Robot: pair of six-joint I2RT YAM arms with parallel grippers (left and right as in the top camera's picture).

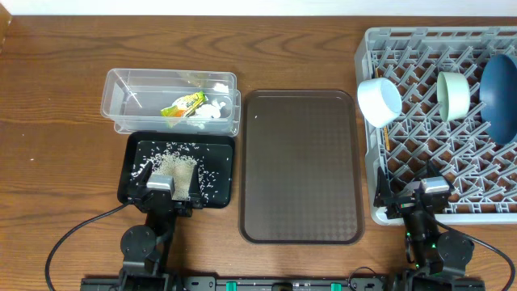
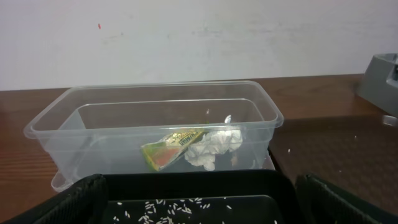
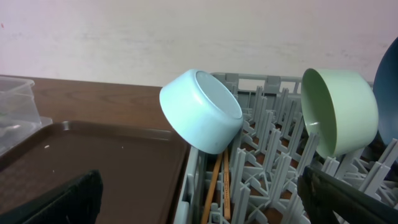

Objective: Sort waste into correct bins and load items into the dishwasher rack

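Two bins sat on the table's left side. The clear tub [image 1: 170,101] held one yellow-green snack wrapper [image 2: 169,147] and one crumpled tissue wad [image 2: 212,147], touching each other near its right end. Just in front of it, the black tray [image 1: 179,170] carried the rice scraps [image 1: 174,166], too many loose grains to count, heaped in the middle and scattered around.

One brown serving tray [image 1: 300,166] lay between the bins and the single grey dishwasher rack [image 1: 440,121]. Three dishes stood tipped on edge among the rack's pegs: the white bowl [image 3: 202,112] at the left edge, the mint-green bowl [image 3: 341,118], and the blue dish [image 1: 499,97] at the far right. Two chopsticks [image 3: 219,180] lay side by side under the white bowl.

The left gripper [image 2: 199,193] hung over the black tray's near edge, and the right gripper [image 3: 199,193] sat at the rack's near left corner. Both had their jaws spread wide and held nothing.
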